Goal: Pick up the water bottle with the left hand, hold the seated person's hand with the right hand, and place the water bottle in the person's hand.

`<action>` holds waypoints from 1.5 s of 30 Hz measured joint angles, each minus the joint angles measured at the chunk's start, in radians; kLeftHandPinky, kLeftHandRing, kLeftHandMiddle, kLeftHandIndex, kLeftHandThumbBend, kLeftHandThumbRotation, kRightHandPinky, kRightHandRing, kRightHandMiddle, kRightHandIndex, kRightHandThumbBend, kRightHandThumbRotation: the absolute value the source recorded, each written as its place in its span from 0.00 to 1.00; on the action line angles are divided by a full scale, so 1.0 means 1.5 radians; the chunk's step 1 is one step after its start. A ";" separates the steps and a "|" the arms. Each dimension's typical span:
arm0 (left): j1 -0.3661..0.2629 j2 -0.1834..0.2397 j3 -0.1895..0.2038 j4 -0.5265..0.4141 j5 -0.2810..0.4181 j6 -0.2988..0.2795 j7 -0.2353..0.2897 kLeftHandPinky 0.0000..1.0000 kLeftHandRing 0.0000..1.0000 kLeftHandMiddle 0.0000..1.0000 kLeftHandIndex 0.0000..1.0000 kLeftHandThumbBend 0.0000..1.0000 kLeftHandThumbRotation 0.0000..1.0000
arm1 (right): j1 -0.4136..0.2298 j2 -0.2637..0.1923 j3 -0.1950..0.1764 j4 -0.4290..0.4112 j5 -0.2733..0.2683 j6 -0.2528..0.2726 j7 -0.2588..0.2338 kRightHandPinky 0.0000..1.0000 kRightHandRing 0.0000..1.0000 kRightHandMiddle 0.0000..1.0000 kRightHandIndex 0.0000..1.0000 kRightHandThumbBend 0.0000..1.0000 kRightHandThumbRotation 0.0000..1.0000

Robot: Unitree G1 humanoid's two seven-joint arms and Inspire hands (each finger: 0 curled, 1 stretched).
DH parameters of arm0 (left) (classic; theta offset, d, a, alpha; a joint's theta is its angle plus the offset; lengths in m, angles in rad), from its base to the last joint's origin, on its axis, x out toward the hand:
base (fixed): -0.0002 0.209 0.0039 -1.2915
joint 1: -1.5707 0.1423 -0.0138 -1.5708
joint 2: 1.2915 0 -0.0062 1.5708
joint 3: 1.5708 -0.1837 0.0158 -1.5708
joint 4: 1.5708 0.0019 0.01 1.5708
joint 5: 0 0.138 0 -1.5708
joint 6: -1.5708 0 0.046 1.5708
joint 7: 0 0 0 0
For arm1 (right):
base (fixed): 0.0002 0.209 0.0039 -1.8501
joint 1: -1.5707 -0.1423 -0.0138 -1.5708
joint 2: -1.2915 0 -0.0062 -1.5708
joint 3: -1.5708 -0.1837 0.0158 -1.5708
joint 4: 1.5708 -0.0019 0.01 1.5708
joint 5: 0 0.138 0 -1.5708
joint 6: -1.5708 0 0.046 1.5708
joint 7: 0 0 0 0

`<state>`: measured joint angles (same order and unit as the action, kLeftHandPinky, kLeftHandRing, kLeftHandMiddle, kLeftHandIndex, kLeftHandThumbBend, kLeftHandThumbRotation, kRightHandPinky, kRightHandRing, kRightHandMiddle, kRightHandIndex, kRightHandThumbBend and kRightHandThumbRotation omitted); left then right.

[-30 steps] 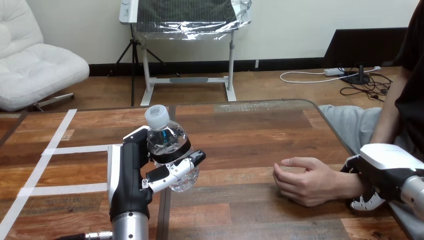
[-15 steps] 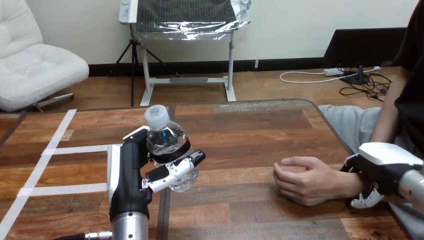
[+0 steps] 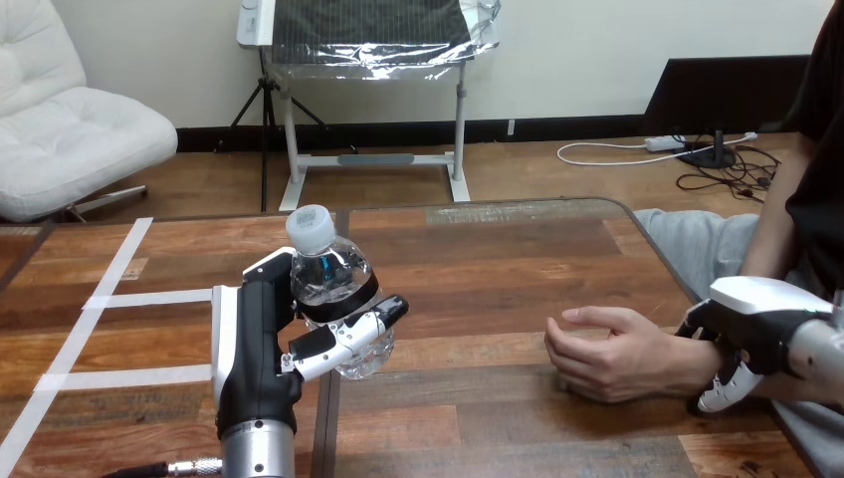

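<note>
Since a second ago the right hand (image 3: 751, 319) has crept a little up and inward along the person's wrist, and the person's hand (image 3: 622, 354) has lifted slightly with it; the left hand (image 3: 249, 349) has barely shifted.

Step one looks done. The left hand is wrapped round the water bottle (image 3: 333, 289), thumb across the front and fingers behind, holding it upright and clear of the desk (image 3: 478, 269), with the cap above the hand.

Step two looks under way. The right hand lies over the person's wrist, touching it, but whether it has closed on the wrist I cannot tell. The person's hand, just inward of the right hand, is loosely curled with its palm not turned up.

The last step is not yet done. The bottle is well apart from the person's hand and must be carried across to it.

Between the two robot hands the wooden desk is bare, so the path looks free. White tape lines (image 3: 109, 299) run outward of the left hand.
</note>
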<state>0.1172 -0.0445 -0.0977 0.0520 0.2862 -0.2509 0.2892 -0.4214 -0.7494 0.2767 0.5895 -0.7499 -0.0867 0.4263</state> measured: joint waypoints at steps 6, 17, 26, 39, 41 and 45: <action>0.000 0.000 0.000 -0.002 0.000 0.000 0.000 0.36 0.41 0.45 0.44 0.71 0.00 | -0.010 0.000 0.003 0.017 0.002 -0.014 -0.003 0.66 0.71 0.75 0.72 0.74 0.00; 0.000 0.000 0.000 -0.002 0.000 0.000 0.000 0.36 0.41 0.45 0.44 0.71 0.00 | -0.015 0.000 0.003 0.044 0.012 -0.035 -0.020 0.60 0.66 0.72 0.70 0.73 0.00; 0.001 0.000 0.000 -0.003 0.000 0.000 0.000 0.37 0.41 0.45 0.44 0.70 0.00 | -0.021 0.000 0.003 0.065 0.028 -0.050 -0.034 0.56 0.60 0.65 0.64 0.74 0.00; 0.001 0.000 0.000 -0.003 0.001 0.002 0.000 0.37 0.41 0.45 0.44 0.71 0.00 | -0.008 0.001 0.002 0.077 0.065 -0.069 -0.075 0.44 0.48 0.53 0.56 0.73 0.00; 0.001 0.000 0.000 -0.003 0.001 0.003 0.001 0.37 0.41 0.45 0.44 0.71 0.00 | -0.007 0.001 0.002 0.078 0.070 -0.069 -0.076 0.44 0.48 0.53 0.56 0.73 0.00; 0.001 0.000 0.000 -0.003 0.001 0.003 0.001 0.37 0.41 0.45 0.44 0.71 0.00 | -0.005 0.001 0.002 0.078 0.075 -0.069 -0.079 0.44 0.48 0.53 0.55 0.73 0.00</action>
<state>0.1188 -0.0442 -0.0974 0.0471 0.2878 -0.2470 0.2901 -0.4295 -0.7483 0.2802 0.7063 -0.6369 -0.1900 0.3084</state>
